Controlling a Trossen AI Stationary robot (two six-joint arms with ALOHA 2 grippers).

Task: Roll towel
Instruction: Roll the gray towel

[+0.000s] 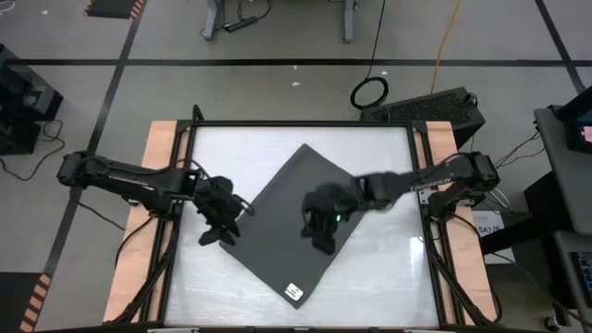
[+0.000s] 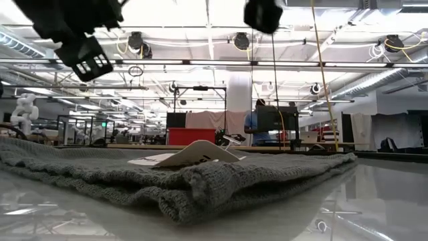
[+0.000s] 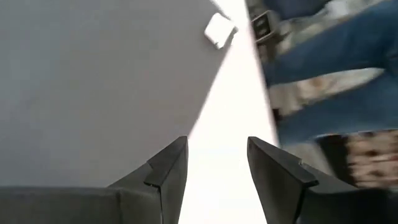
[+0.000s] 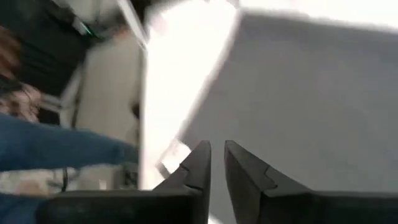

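The dark grey towel (image 1: 291, 217) lies flat on the white table (image 1: 388, 268), turned cornerwise. Its white tag (image 1: 294, 292) is at the near corner. In the low view the towel (image 2: 200, 181) shows a thick rounded near edge, with the tag (image 2: 187, 155) on top. My left gripper (image 1: 213, 237) hangs open above the towel's left edge, clear of the cloth (image 3: 93, 81). My right gripper (image 1: 320, 242) hovers above the towel's right half. Only a narrow gap shows between its fingers (image 4: 217, 155), and nothing is in it. Both grippers sit high in the low view: the left (image 2: 83, 57) and the right (image 2: 263, 15).
Black frame rails (image 1: 421, 185) and wooden side strips (image 1: 153, 185) border the table. Bare tabletop shows at the far left and near right. A person's jeans-clad legs (image 3: 336, 74) stand beyond the table's edge. A black case (image 1: 425, 104) sits behind the far right corner.
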